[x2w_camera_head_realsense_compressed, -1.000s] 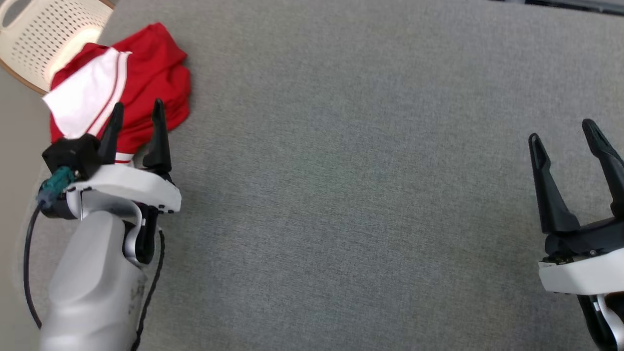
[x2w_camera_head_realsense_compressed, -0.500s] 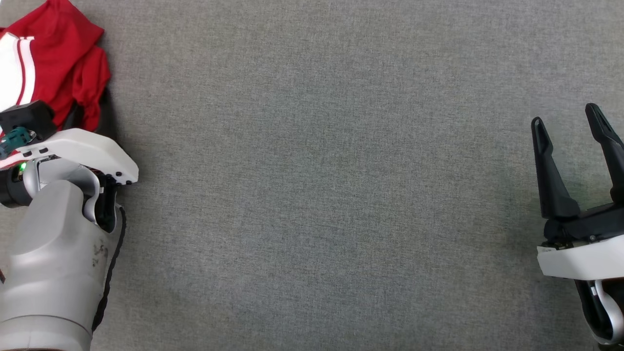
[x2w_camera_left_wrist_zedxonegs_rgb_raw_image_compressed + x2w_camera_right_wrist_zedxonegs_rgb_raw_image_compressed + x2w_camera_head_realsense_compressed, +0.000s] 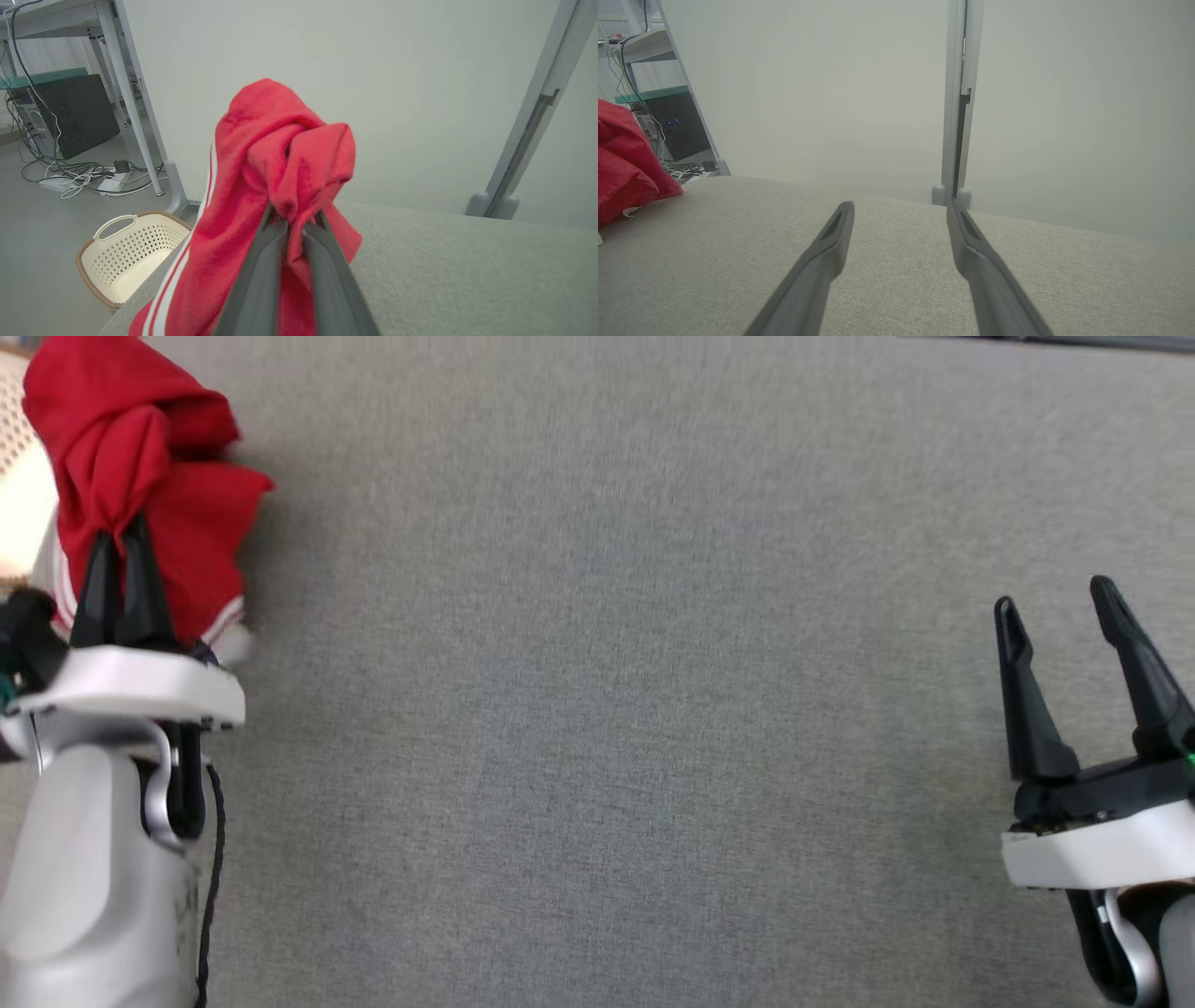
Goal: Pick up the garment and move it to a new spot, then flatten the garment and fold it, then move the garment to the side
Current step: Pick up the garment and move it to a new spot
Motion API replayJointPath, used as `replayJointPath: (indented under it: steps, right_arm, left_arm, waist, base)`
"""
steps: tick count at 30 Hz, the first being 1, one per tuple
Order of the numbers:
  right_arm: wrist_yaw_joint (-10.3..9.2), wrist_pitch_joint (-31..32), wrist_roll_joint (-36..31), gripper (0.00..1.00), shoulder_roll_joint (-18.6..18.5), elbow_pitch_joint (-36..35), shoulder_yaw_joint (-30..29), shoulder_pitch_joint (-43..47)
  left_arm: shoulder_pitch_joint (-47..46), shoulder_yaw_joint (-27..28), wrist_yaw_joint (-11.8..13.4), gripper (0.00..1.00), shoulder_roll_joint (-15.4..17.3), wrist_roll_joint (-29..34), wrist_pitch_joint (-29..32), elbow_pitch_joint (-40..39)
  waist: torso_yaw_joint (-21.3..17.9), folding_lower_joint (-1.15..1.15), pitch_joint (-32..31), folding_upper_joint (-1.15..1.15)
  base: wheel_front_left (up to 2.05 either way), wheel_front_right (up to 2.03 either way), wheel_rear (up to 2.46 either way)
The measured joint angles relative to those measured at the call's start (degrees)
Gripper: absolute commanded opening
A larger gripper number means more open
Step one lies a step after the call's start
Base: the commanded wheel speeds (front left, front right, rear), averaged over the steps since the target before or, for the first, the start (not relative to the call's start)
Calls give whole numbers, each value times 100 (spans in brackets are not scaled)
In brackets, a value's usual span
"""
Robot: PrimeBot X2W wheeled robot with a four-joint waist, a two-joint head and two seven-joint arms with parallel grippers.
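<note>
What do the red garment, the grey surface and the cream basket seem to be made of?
Red garment: soft matte knit, perhaps fleecy cotton or polyester; fuzzy nap, limp folds. Grey surface: matte woven cloth; fine speckled weave. Cream basket: probably moulded plastic; regular punched holes, smooth handle.

Pale grey forearms (image 3: pixel 84 877), white wrist housings (image 3: pixel 131 683), long black tapered fingers (image 3: pixel 1025 709), black cable (image 3: pixel 213 859) down the left

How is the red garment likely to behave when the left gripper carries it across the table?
Probably floppy: the red garment bunches and droops in folds around the left gripper, which is shut on it. Likely light, since a small pinch seems to lift much of it. Its hanging end may drag on the grey table.
</note>
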Motion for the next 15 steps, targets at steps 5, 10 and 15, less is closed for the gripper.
replayJointPath:
  steps: [5,10,15]
  right_arm:
    - [0,-64,18,100,126,144,94,189]
    - [1,-68,70,100,208,233,166,360]
    - [1,-111,104,100,297,276,205,439]
  left_arm:
    - [907,122,-20,0,-168,254,0,-1137]
    - [1712,144,-52,0,-258,312,-1,-2126]
    - [2298,-2,29,0,-276,472,256,-2866]
  waist:
    - [-110,0,-472,0]
    - [-333,0,-826,0]
    - [-675,0,-1004,0]
  base:
    - [0,0,0]
    - [0,0,0]
    - [0,0,0]
